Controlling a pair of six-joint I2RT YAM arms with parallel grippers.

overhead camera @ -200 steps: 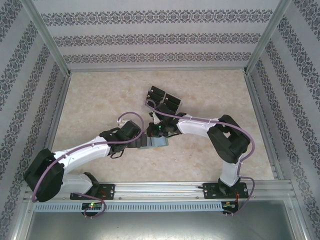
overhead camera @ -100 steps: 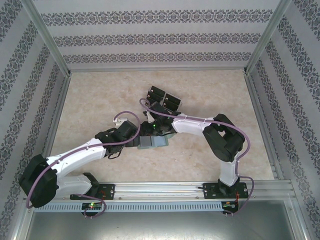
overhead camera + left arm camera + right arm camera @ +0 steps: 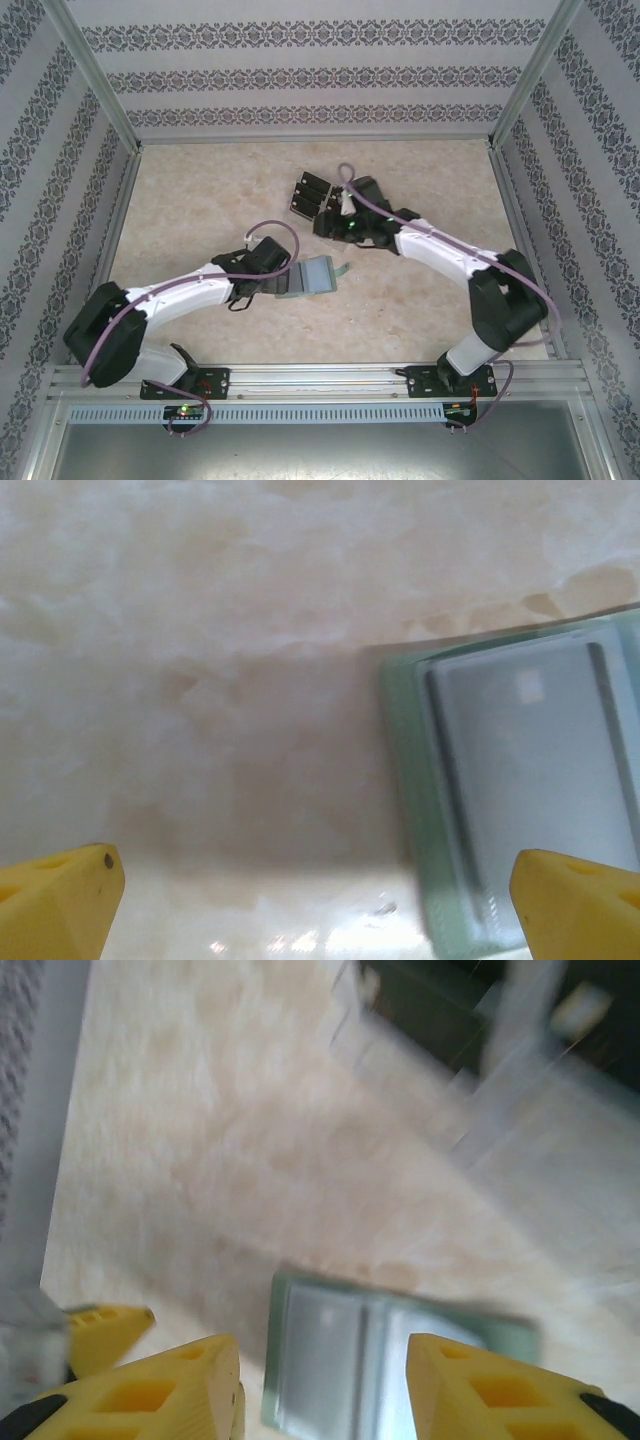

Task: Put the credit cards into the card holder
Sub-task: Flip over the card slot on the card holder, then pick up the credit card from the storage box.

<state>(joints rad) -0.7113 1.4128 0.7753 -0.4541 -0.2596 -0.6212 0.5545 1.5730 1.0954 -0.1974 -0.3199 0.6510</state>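
The card holder (image 3: 314, 277) lies open on the table, grey-green, its clasp tab pointing right. A grey panel with a small pale mark shows in its left half (image 3: 530, 770). The credit cards (image 3: 312, 192) are black and sit in a clear tray behind it; they are blurred at the top of the right wrist view (image 3: 430, 1010). My left gripper (image 3: 281, 284) is open at the holder's left edge, one fingertip (image 3: 585, 905) over its corner. My right gripper (image 3: 325, 224) hangs open and holds nothing, between tray and holder (image 3: 380, 1360).
The clear tray (image 3: 343, 197) stands at the back centre, tilted. Patterned walls and metal posts close in three sides of the table. Bare marble surface lies to the left and right of the arms.
My right gripper has opened and drawn back from the card holder, up and right toward the tray. The left arm has shifted slightly; the holder now lies uncovered.
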